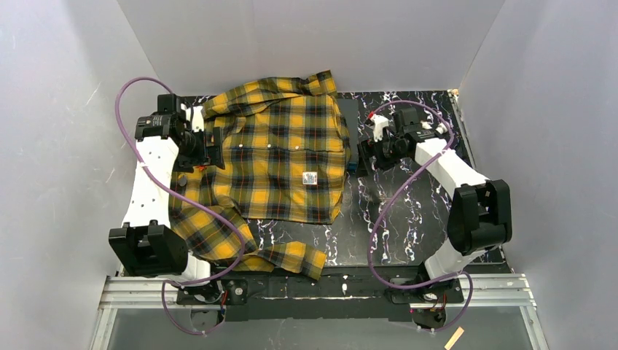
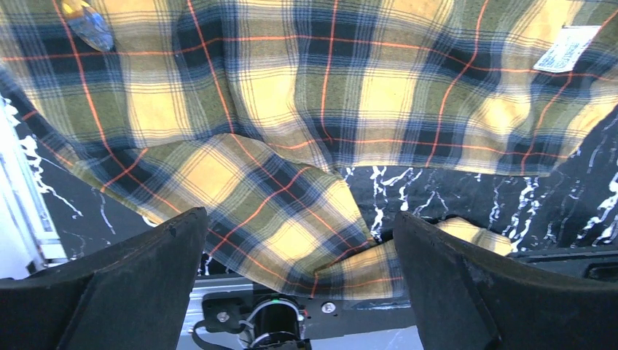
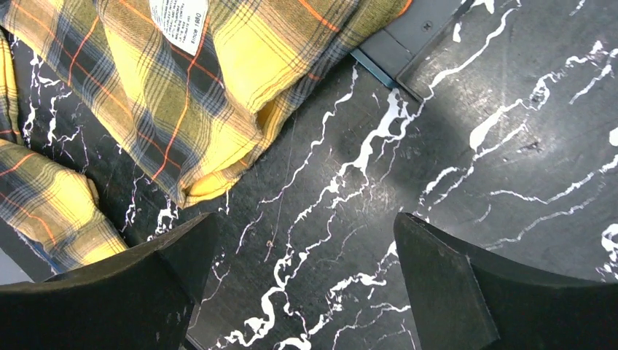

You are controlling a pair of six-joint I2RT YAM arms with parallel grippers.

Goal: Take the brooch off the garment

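Observation:
The garment, a yellow-and-black plaid shirt with thin red lines, lies spread on the black marbled table, with a white label near its hem. My left gripper hovers open over the shirt's left side, nothing between its fingers. In the left wrist view, folded plaid cloth lies beyond the open gripper. A small glossy bluish-yellow thing sits on the cloth; I cannot tell whether it is the brooch. My right gripper stands open just right of the shirt, over bare table.
A dark flat plate lies under the shirt's right edge, its corner in the right wrist view. One sleeve trails toward the near rail. White walls enclose the table on three sides.

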